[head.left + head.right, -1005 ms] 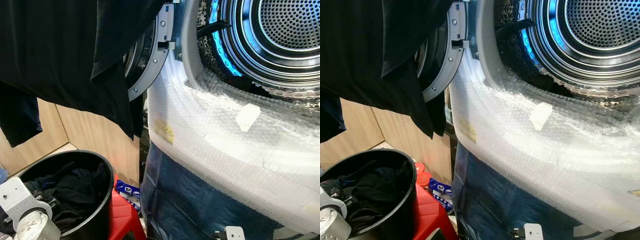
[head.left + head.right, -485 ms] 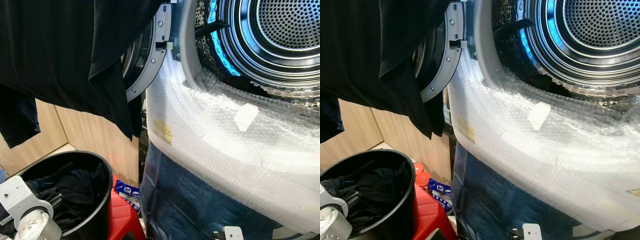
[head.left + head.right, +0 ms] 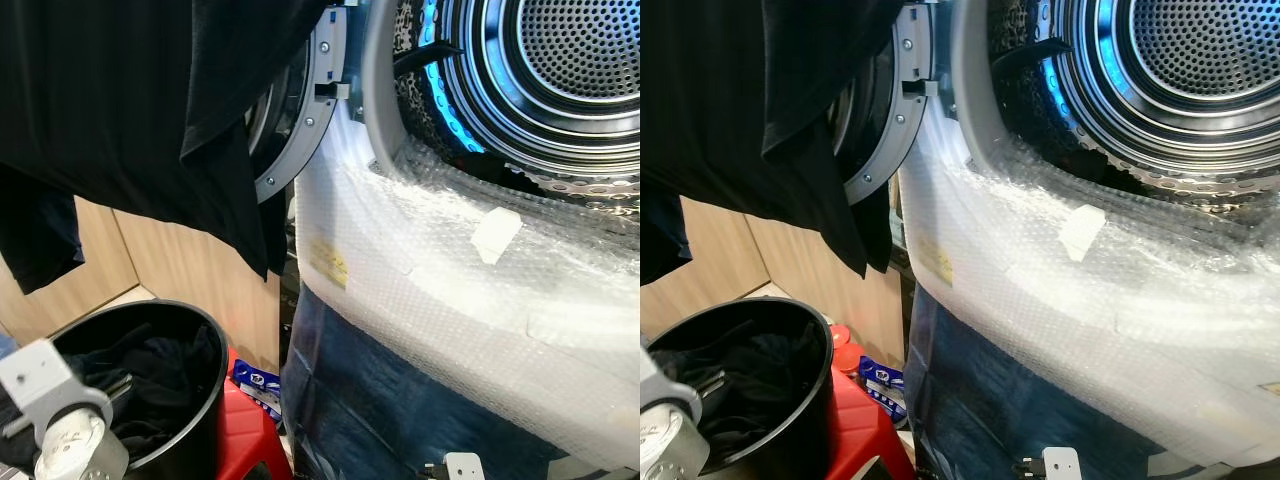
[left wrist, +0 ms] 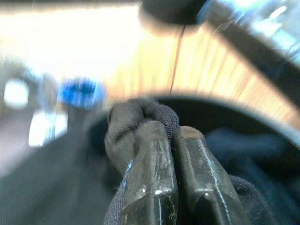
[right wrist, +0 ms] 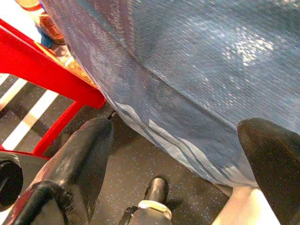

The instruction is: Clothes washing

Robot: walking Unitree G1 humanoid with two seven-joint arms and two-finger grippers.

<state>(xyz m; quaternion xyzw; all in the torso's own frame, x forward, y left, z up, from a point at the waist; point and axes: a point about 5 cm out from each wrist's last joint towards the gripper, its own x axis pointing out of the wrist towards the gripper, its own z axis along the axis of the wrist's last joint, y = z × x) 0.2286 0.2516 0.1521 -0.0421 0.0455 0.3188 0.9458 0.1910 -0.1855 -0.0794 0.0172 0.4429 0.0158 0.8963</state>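
Pinching a fold of dark cloth (image 4: 136,124), the left gripper (image 4: 171,136) has its jaws closed tight on the fabric, the two black fingers (image 4: 152,159) pressed side by side with the cloth bunched over their tips. In the left wrist view this happens just above the rim of the black bucket (image 3: 205,400), and more dark fabric lies inside it. From the head camera, the white left arm (image 3: 60,430) reaches down at the bucket's near edge, and the dark laundry (image 3: 160,375) fills the bucket's inside.

The right gripper (image 5: 173,154) hangs low with its jaws spread wide and holding nothing, pointing at the speckled floor (image 5: 126,173) beside the blue plastic film (image 5: 187,70) and a red stool leg (image 5: 51,77).

The bucket stands next to the red stool (image 3: 250,440), just beside the washing machine. Bubble wrap (image 3: 450,300) covers the machine's front below the open drum (image 3: 570,60), whose perforated steel back is lit blue at the rim. The round door (image 3: 300,110) is swung open to the left, and a large black garment (image 3: 120,100) hangs in front of it, above the bucket. A wooden panel wall (image 3: 170,260) stands behind.
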